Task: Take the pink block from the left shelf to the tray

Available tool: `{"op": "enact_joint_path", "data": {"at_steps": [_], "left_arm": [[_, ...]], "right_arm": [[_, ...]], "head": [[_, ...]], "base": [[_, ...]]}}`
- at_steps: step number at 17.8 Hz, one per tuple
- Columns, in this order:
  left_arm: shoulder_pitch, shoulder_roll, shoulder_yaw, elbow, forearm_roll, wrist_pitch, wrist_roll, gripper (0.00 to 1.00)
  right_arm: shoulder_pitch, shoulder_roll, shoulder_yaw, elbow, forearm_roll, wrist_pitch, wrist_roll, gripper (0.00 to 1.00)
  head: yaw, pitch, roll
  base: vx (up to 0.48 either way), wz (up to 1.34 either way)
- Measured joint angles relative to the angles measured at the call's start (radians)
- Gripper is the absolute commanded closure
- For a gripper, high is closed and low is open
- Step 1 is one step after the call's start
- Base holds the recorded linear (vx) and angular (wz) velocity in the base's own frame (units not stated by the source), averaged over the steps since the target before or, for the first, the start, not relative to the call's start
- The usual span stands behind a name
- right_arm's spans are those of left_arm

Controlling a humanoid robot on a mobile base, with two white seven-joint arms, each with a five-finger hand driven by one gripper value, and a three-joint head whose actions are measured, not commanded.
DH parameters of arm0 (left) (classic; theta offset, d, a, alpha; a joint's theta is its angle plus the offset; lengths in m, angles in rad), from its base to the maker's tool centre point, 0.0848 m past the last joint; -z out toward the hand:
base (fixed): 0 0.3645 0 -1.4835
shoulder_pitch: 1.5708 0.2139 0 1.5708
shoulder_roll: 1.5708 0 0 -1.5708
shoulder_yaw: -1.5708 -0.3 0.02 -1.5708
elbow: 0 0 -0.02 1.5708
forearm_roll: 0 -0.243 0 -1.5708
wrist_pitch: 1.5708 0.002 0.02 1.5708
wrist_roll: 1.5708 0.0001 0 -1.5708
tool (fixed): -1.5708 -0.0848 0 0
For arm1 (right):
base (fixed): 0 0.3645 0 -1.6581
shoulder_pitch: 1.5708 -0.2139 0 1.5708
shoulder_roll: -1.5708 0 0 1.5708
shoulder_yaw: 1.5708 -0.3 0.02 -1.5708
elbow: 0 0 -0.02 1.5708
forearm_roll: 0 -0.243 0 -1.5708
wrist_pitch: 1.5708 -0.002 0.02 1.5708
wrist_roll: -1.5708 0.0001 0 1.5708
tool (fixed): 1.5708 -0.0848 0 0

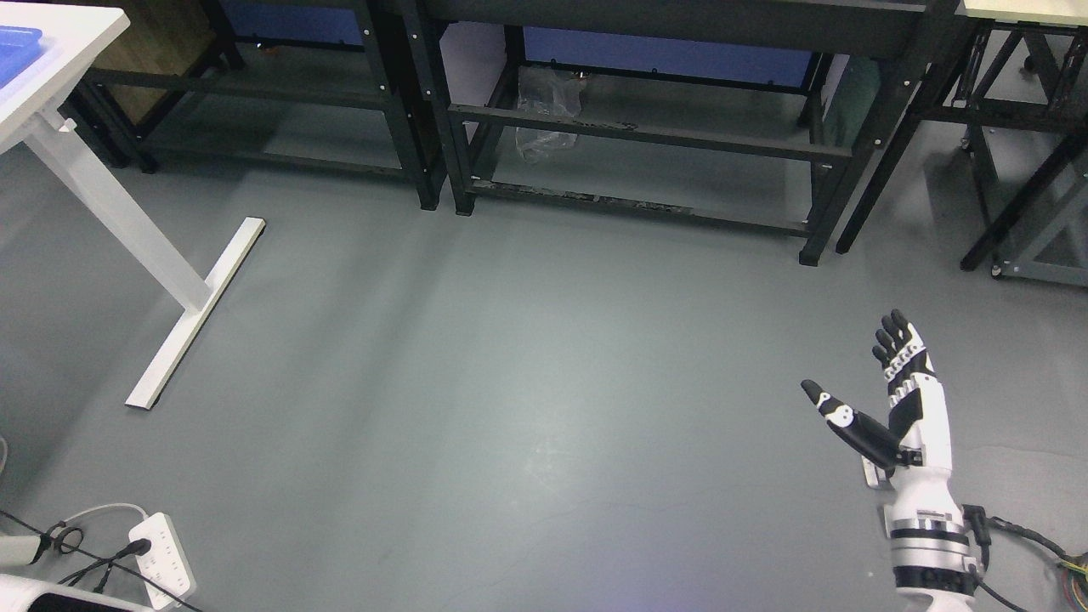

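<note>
Head view, one item: your right hand [892,399], fingers spread and empty, over bare floor [510,382]; pink block nowhere visible, so turn toward the black shelving [637,136] and locate it before reaching.

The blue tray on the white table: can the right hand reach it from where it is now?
Probably not. The right hand hangs open over bare floor at lower right, while the blue tray sits at far upper left.
</note>
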Motion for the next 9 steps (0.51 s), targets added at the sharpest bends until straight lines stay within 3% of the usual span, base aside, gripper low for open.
{"op": "enact_joint_path", "data": {"at_steps": [4,9], "left_arm": [[0.000,0.000,0.000,0.000,0.000,0.000,0.000,0.00],[0.000,0.000,0.000,0.000,0.000,0.000,0.000,0.00]], "right_arm": [[-0.006,0.000,-0.004,-0.001,0.110,-0.014,-0.095,0.12],[-0.013,0.000,-0.006,-0.007,0.242,0.034,-0.206,0.00]], "head": [[0.0000,0.000,0.000],[0.0000,0.000,0.000]], "base": [[0.092,-0.02],[0.132,-0.06]]}}
